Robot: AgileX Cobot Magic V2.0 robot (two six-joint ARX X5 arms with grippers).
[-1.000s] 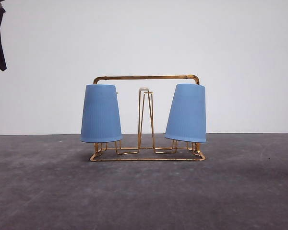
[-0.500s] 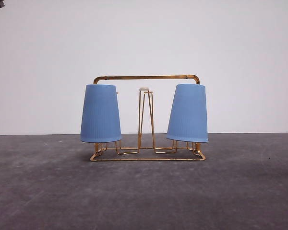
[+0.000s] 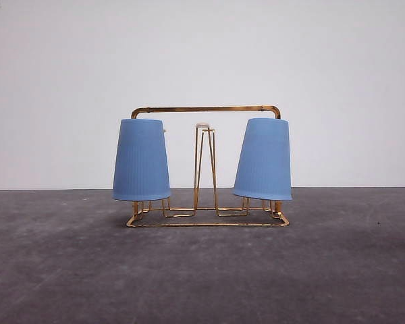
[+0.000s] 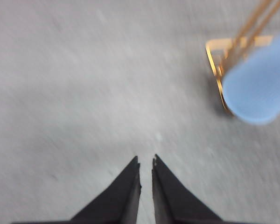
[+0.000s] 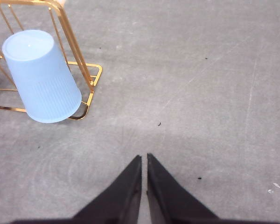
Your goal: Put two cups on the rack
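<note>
Two blue cups sit upside down on the wire rack (image 3: 206,165) in the middle of the grey surface (image 3: 202,270). The left cup (image 3: 142,160) hangs over the prongs at the rack's left end, nearly upright. The right cup (image 3: 263,160) sits over the prongs at the right end and leans a little, its closed top tipped away from the middle. The white-tipped middle prongs (image 3: 204,169) stand bare between them, under the rack's handle bar.

From the wrists, both arms hover above bare surface, off to the sides of the rack. The left claw (image 4: 146,164) has its black fingers drawn almost together with nothing between them. The right claw (image 5: 144,159) is likewise pressed nearly closed and empty.
</note>
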